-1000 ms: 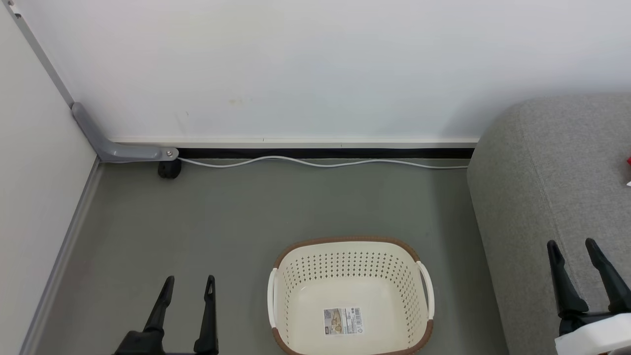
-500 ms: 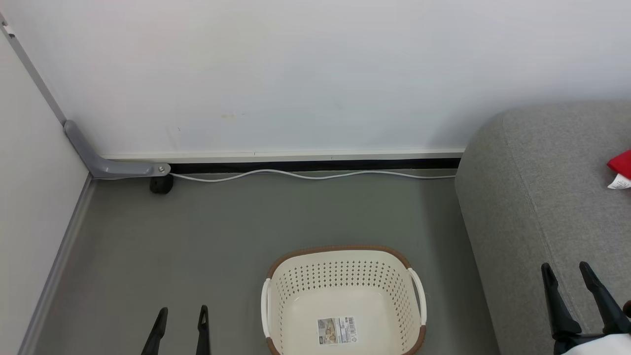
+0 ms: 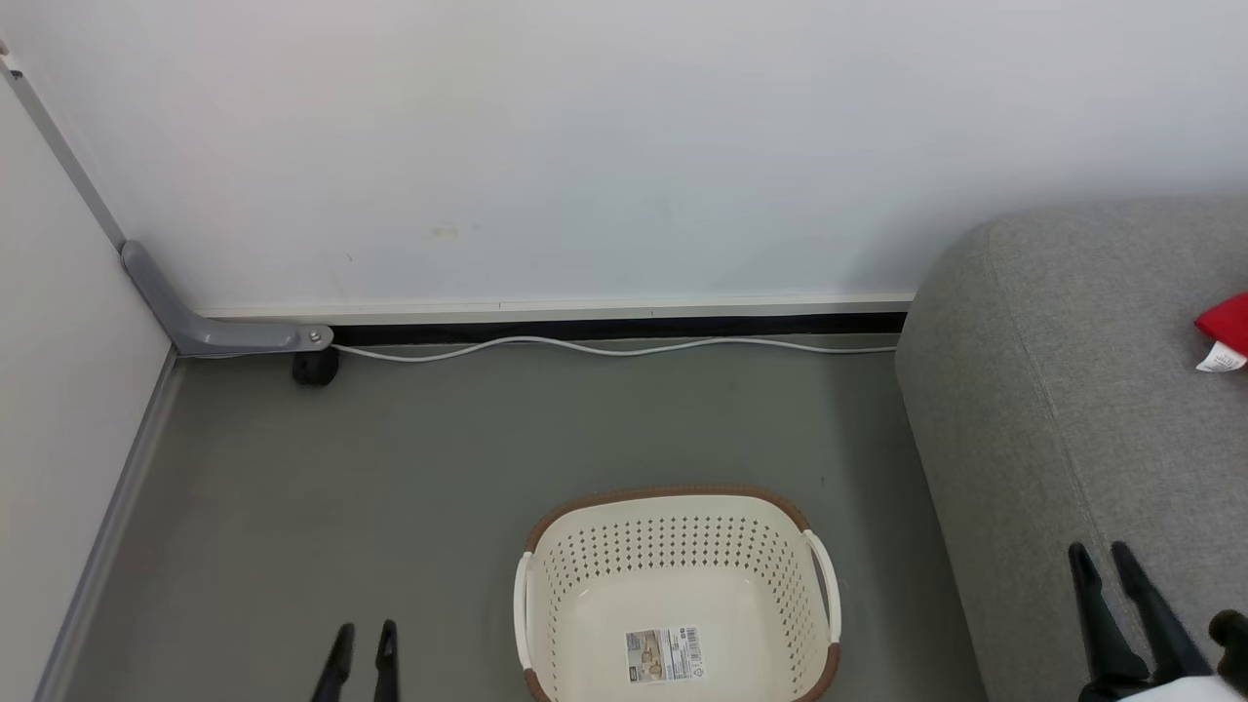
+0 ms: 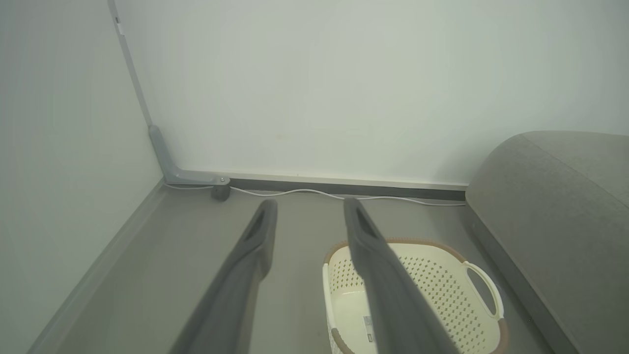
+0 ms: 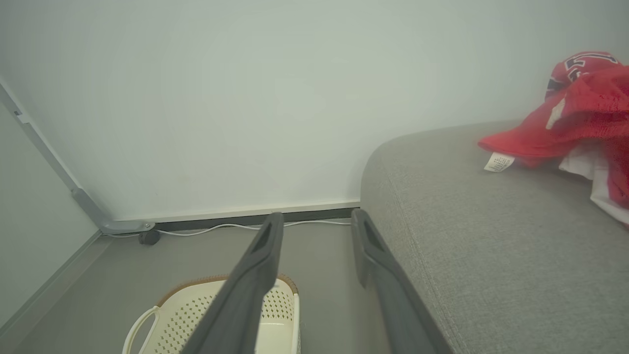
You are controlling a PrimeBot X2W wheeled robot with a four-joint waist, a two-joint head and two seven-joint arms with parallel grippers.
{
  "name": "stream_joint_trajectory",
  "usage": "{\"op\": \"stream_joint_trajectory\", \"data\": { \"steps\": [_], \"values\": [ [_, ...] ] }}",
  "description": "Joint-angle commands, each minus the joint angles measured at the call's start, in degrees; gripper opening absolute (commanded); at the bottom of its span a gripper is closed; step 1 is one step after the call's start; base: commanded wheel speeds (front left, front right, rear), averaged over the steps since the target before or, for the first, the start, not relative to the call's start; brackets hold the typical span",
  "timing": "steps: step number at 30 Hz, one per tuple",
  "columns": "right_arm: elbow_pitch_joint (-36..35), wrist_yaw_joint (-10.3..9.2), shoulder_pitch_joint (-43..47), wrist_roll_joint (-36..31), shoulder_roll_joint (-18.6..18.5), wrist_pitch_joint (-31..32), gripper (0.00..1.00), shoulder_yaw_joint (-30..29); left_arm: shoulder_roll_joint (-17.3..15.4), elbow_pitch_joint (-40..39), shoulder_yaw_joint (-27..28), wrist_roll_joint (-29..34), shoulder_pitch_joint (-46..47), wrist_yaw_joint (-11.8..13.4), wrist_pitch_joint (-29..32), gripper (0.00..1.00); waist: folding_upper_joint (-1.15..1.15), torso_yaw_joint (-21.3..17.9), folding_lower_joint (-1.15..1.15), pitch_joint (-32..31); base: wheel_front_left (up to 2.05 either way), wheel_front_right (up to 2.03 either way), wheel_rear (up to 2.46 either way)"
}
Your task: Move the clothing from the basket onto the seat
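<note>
The cream basket (image 3: 673,493) with a brown rim stands on the grey floor, holding nothing but a paper label (image 3: 663,654). The red clothing (image 5: 585,108) lies heaped on the grey seat (image 5: 491,246), and in the head view a red corner with a white tag (image 3: 1225,333) shows at the right edge. My left gripper (image 3: 366,634) hangs left of the basket, open and holding nothing. My right gripper (image 3: 1099,554) is over the seat's (image 3: 1072,390) near part, open, with nothing in it. The wrist views show each gripper's (image 4: 310,206) (image 5: 317,217) fingers apart.
A white cable (image 3: 604,348) runs along the foot of the back wall. A grey bracket (image 3: 210,331) with a black caster (image 3: 314,368) sits in the left corner, where a side wall (image 3: 58,390) closes the space. Open floor (image 3: 439,458) lies between wall and basket.
Both grippers' fingers have drawn closer together, and both have sunk toward the bottom edge of the head view. The camera shifted, bringing more of the red clothing into view.
</note>
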State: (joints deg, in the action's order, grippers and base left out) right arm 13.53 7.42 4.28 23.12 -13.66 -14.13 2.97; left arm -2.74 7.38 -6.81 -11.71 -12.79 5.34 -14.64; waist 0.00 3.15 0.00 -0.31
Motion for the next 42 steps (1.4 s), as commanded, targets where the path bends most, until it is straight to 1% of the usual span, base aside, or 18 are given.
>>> {"op": "stream_joint_trajectory", "data": {
  "steps": [1,5,9,12,14,42],
  "values": [
    [0.0,0.0,0.0,0.1,0.0,0.0,0.0,0.0,0.0,0.0,0.0,-0.1,0.0,0.0,0.0,0.0,0.0,0.0,0.0,0.0,0.0,0.0,0.0],
    [0.7,0.0,0.2,1.7,1.0,0.4,0.0,0.0,0.1,0.9,0.0,-2.0,0.3,-0.2,0.3,0.0,0.0,0.0,0.02,0.0,0.0,0.0,0.0],
    [0.7,0.0,-0.1,3.9,1.4,1.1,0.0,-0.3,-0.1,1.0,0.3,-4.8,0.8,-0.6,0.8,0.0,0.0,-0.2,0.13,-0.1,0.0,0.0,0.0],
    [0.7,0.01,-0.3,5.5,1.6,1.6,0.0,-0.5,-0.3,1.2,0.5,-6.9,1.3,-0.9,1.2,0.0,0.0,-0.3,0.03,0.0,0.0,0.0,0.0],
    [0.7,0.01,-0.5,6.7,1.7,1.9,0.0,-0.6,-0.3,1.4,0.6,-8.2,1.6,-1.1,1.5,0.0,0.0,-0.3,0.01,0.0,0.0,0.0,0.0],
    [0.7,0.02,-3.0,21.6,3.9,6.4,0.0,-2.7,-1.1,2.8,2.5,-26.4,5.8,-4.0,5.3,0.0,0.0,-1.0,0.0,0.2,0.0,0.0,0.0]
  ]
}}
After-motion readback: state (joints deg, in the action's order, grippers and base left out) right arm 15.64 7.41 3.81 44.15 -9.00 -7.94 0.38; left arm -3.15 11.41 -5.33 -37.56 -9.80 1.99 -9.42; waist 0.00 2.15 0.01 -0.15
